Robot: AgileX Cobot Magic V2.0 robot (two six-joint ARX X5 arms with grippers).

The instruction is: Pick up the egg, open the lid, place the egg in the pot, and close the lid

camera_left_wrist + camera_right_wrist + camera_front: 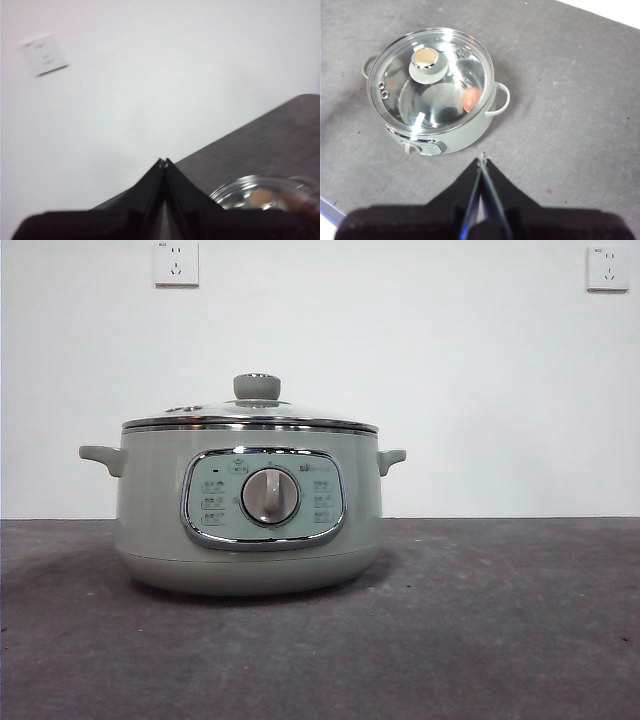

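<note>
The sage-green pot (pixel 248 520) stands on the dark table with its control panel and dial facing the front camera. The glass lid (pixel 250 420) sits shut on it, green knob (pixel 257 387) on top. From the right wrist view the pot (pixel 465 131) is seen from above, and through the lid (pixel 431 75) the reddish-brown egg (pixel 472 99) lies inside near one side handle. My right gripper (pixel 482 161) hangs high above the table, shut and empty. My left gripper (pixel 163 162) is shut and empty too, raised and facing the wall, with the lid's rim (pixel 240 190) blurred beside it.
A white wall with two sockets (pixel 176 262) (pixel 607 267) stands behind the table. The dark grey tabletop (pixel 500 620) stretches around the pot. The table's near edge (pixel 330 207) shows in the right wrist view.
</note>
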